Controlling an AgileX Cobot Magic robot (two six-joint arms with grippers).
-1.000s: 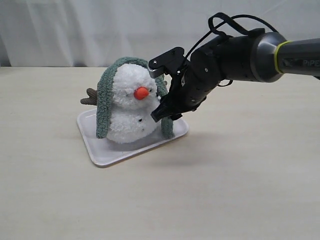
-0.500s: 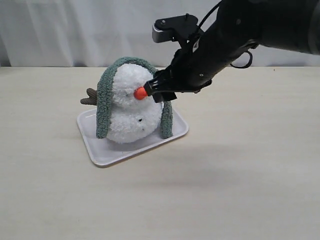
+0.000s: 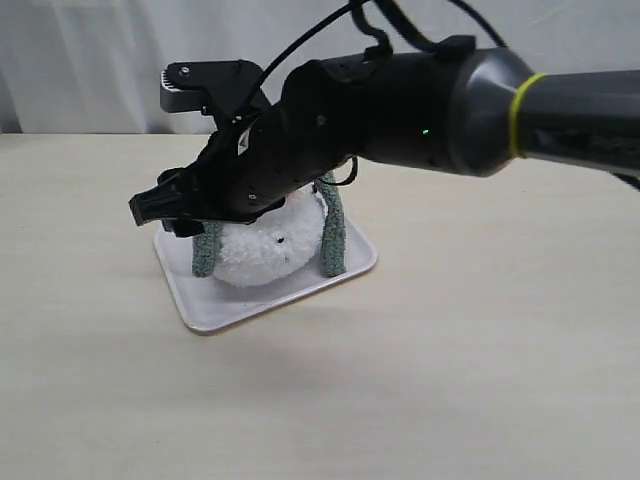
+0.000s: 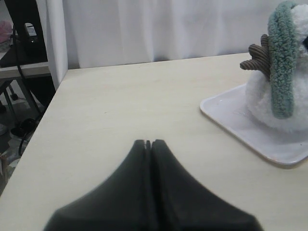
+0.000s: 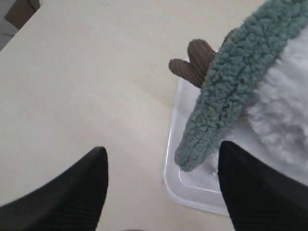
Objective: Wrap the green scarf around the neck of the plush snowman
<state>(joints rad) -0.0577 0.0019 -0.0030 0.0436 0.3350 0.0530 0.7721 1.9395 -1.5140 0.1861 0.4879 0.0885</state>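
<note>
The plush snowman (image 3: 262, 255) sits on a white tray (image 3: 230, 312); my right arm hides its head and neck in the exterior view. The green scarf is draped over the head, one end (image 3: 332, 240) hanging down its right side and the other (image 3: 205, 256) down its left. My right gripper (image 3: 165, 215) reaches across to the snowman's right side and stands open. In the right wrist view the scarf end (image 5: 219, 103) hangs by one finger (image 5: 255, 187), touching neither. My left gripper (image 4: 148, 142) is shut and empty, away from the snowman (image 4: 262, 96).
A brown twig arm (image 5: 192, 62) sticks out beside the scarf. The tray's rim (image 5: 192, 190) lies under my right gripper. A white curtain backs the beige table (image 3: 450, 380). The table's edge and dark furniture (image 4: 24, 43) show in the left wrist view.
My right arm has swept from the snowman's left side across its front to its right side, now covering the head. The scarf and snowman have stayed put.
</note>
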